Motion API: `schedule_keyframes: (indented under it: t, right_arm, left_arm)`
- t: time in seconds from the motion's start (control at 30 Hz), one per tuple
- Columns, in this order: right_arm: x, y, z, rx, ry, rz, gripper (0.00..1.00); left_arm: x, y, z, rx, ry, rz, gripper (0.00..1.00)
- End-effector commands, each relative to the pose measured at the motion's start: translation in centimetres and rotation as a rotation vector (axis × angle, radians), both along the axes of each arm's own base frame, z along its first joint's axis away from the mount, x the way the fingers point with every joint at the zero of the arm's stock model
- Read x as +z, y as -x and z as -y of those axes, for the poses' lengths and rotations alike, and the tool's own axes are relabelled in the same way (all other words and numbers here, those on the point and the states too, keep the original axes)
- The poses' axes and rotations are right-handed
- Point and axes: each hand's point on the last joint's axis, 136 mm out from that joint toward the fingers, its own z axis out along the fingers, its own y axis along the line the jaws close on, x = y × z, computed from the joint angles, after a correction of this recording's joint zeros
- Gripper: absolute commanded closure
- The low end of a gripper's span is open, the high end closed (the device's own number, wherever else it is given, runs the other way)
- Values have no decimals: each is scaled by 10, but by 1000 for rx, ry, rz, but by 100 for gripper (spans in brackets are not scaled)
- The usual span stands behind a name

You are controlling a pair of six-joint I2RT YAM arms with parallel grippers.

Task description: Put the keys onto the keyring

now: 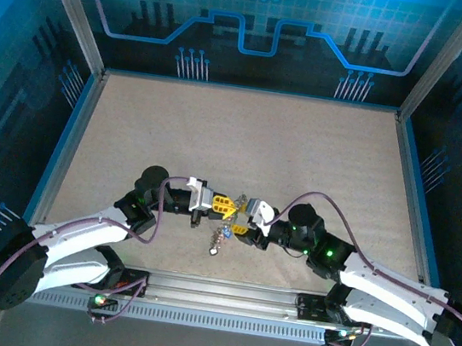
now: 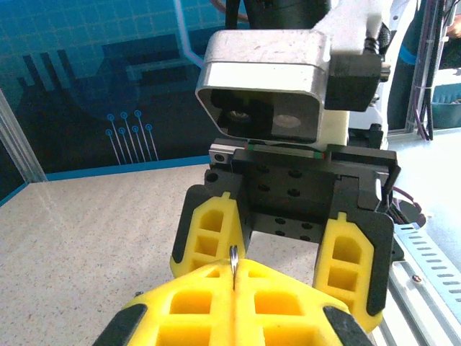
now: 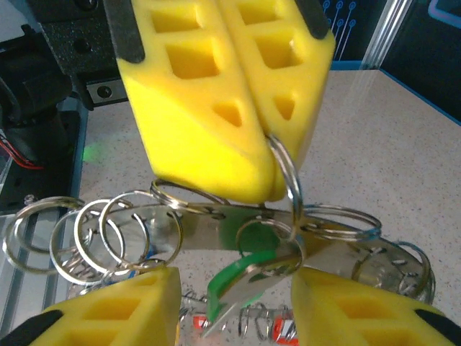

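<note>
Left claw [image 2: 234,281] clamped on keyring [image 3: 293,179]; right claw [image 3: 234,292] apart (green-tagged key [image 3: 241,277] between)

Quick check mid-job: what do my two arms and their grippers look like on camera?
The left arm and right arm have white shells, black joints and looping purple cables. The left gripper and right gripper carry chunky yellow cut-out fingers.

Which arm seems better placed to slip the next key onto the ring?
Probably the right. The right gripper stands open on either side of the green-tagged key, free to close on it. The left gripper is shut on the keyring, busy holding it.
</note>
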Motion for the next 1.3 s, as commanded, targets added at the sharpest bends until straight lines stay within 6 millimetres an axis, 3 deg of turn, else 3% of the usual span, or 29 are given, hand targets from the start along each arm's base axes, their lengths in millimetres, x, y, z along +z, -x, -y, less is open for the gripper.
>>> schedule_keyframes:
  t: [0.0,0.13,0.4,0.6,1.27]
  right_arm:
    - [8,-4,-6,-30,-42,38,66]
    - [9,-10,-4,-79,-39,61,78]
    - [13,-9,14,-121,-15,102,85]
    - [10,-4,22,-117,13,102,100]
    - [27,0,25,64,424,226,100]
  left_arm:
    - [14,3,-2,1,34,69,100]
    - [15,3,-3,3,35,71,100]
    - [14,3,-2,3,27,73,100]
    - [12,4,-2,-5,17,71,100]
    - [-5,1,2,-24,-81,18,100]
